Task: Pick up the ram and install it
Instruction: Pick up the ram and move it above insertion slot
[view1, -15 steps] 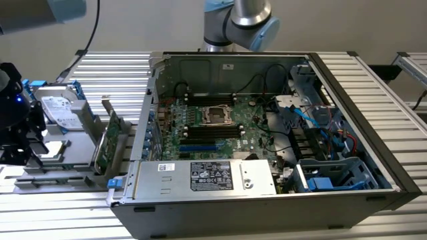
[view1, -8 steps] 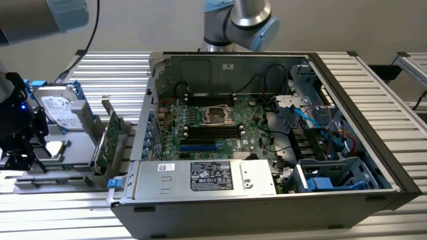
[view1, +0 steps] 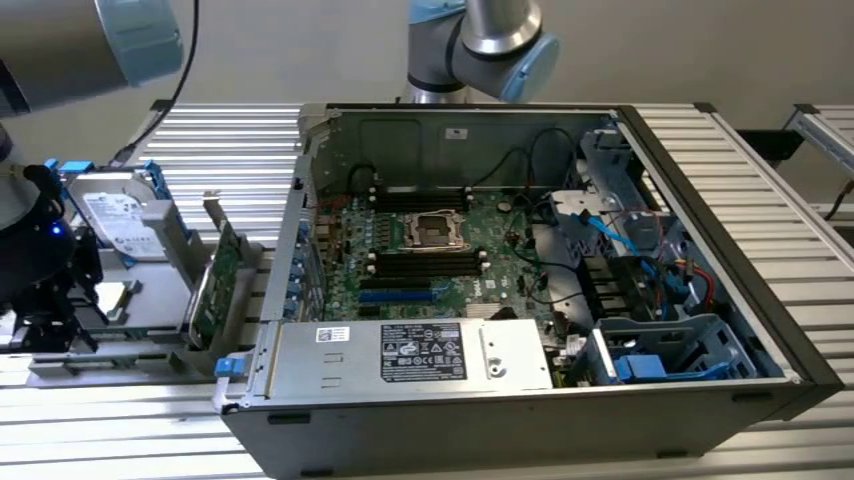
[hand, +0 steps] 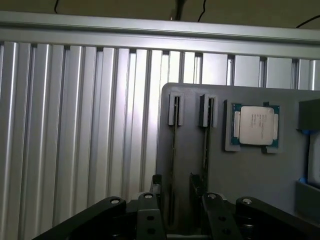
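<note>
The ram stands on edge in a slotted holder of the grey tray, seen as a thin dark strip. A second like strip stands in the neighbouring holder. My gripper is open above the tray, its two dark fingers on either side of the first strip and not touching it. In the exterior view the gripper hangs over the tray at the left, beside the open computer case. The motherboard's long black slots lie inside the case.
A processor chip lies in a tray recess near the sticks. A hard drive and an upright green expansion card stand on the tray. The power supply, cables and blue drive cage crowd the case. Ribbed aluminium table all round.
</note>
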